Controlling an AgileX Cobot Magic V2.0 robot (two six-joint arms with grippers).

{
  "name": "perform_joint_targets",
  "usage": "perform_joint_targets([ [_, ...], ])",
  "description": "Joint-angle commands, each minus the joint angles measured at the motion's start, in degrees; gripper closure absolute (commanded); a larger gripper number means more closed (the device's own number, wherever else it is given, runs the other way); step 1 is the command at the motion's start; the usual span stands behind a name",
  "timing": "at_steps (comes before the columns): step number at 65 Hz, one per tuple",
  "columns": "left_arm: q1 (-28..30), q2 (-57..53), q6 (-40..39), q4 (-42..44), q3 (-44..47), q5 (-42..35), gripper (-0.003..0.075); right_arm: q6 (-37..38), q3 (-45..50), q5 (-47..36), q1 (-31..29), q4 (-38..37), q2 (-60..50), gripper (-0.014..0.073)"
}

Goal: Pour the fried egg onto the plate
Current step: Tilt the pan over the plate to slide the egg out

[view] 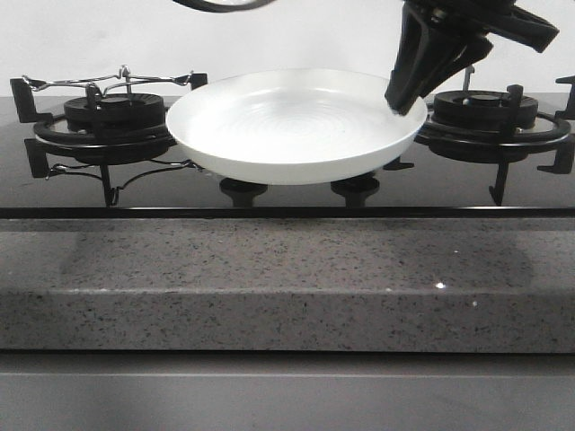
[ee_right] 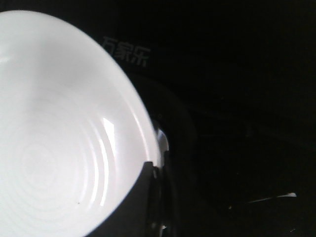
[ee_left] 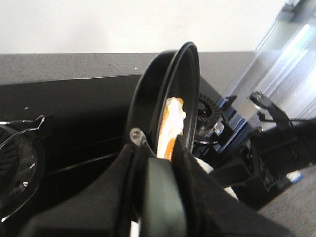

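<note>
I see a shiny white plate [view: 296, 126] with faint ring lines in it. The pan [ee_left: 165, 94] is black. The fried egg [ee_left: 172, 126] in it looks cream-white with orange-brown edges. The stove [view: 81, 180] is glossy black, and the counter [view: 287, 278] is grey with dark speckles.

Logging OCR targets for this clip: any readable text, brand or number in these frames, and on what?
"万家乐": pale characters on the black glass stove top, beside the white plate, in the right wrist view.
Nothing else legible; the front and left wrist views show no text.
</note>
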Motion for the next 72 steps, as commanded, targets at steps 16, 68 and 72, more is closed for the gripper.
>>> perform_joint_targets([
  [16, -16.36, -1.71, 0.15, 23.58, -1.73, -15.71, 0.0739, -0.56, -1.57, -2.29, 0.02, 0.83, -2.68, 0.0654],
  [68, -8.63, -0.94, -2.0, 24.94, -1.73, -18.21, 0.0739, -0.56, -1.57, -2.3, 0.02, 0.83, -2.68, 0.0654],
  [72, -3.46, 0.18, -2.0, 18.43, -1.73, -17.6, 0.0739, -0.56, -1.57, -2.3, 0.02, 0.83, -2.68, 0.0654],
])
